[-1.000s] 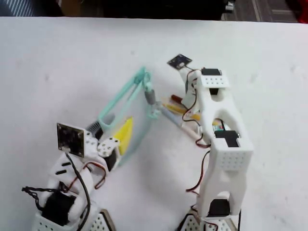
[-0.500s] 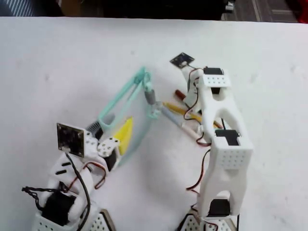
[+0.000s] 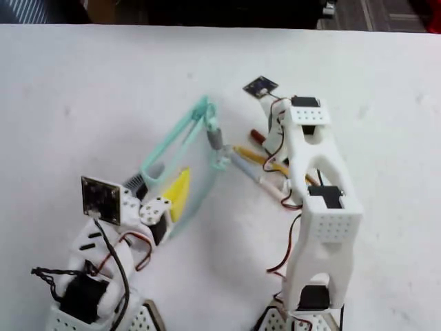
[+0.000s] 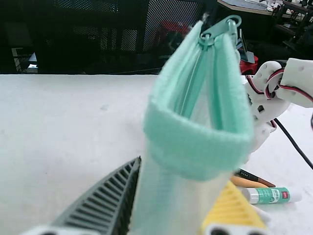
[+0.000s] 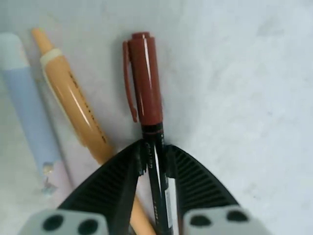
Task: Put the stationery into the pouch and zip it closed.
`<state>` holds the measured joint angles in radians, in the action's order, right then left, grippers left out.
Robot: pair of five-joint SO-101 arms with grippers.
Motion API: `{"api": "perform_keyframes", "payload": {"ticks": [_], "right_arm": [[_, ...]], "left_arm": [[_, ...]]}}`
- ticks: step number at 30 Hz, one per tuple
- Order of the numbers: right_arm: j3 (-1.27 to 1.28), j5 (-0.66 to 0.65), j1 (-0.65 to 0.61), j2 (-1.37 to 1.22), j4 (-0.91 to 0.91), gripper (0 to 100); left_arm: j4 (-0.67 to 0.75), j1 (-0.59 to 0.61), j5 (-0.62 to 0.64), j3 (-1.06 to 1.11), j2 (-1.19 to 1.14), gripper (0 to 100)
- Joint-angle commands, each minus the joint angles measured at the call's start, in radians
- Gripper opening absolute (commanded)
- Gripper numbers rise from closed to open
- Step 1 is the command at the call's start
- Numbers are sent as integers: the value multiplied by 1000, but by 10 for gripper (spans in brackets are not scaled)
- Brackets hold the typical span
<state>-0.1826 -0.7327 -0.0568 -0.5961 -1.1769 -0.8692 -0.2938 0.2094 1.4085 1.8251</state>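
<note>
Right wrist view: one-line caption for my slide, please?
Right end effector shut on a brown-capped pen, beside an orange pen and a pale blue marker.

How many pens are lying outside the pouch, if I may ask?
3: red-capped pen in the right gripper, orange pen beside it, pale blue pen next; the arm may hide others.

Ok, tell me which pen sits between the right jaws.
The red-capped black pen; the orange pen and pale blue one lie beside it, ungripped.

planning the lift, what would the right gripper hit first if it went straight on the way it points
Likely just bare table: the right gripper clamps the brown-capped pen, which lies along that line, nothing beyond its cap.
</note>
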Motion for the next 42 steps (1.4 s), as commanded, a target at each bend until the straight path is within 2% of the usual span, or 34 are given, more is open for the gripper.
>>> {"api": "perform_keyframes", "payload": {"ticks": [1,15,24,31,37,42], "right_arm": [[12,23,1,1,-27,17],[-31,40,2,13,-31,17],[-338,41,18,189,-346,17],[-483,46,-2,355,-539,17],[-491,255,-15,573,-542,16],[-491,339,-81,723,-542,16]], "left_arm": [[18,5,-9,-21,-4,184],[18,5,-8,-21,-4,184],[18,4,-8,-21,-4,184],[18,4,-8,-21,-4,184],[18,4,-8,-21,-4,184],[17,4,-9,-21,-4,184]]}}
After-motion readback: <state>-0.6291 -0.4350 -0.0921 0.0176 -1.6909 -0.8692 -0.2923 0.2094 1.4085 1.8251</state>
